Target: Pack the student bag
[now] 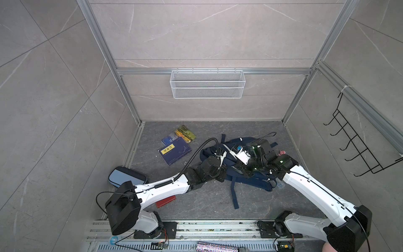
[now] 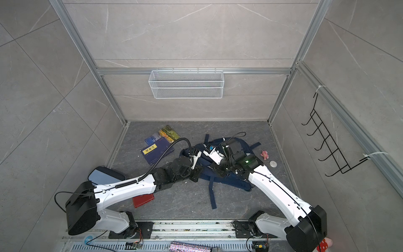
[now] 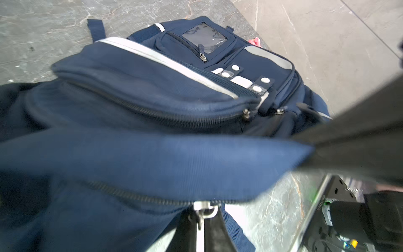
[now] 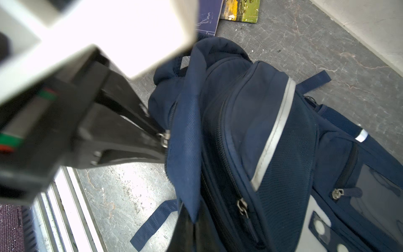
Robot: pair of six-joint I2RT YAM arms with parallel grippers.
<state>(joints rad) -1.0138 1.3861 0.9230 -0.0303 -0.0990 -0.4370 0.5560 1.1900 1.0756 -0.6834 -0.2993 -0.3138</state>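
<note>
Grey stone floor (image 1: 207,196) holds the student bag (image 3: 152,91) — left gripper (image 3: 202,219) pinched shut on its zip pull (image 3: 201,207), right gripper (image 4: 190,222) clamped on the flap (image 4: 187,131) beside that pull.

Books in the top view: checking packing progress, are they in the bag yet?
No, the books lie on the floor beside the bag, apart from it.
</note>
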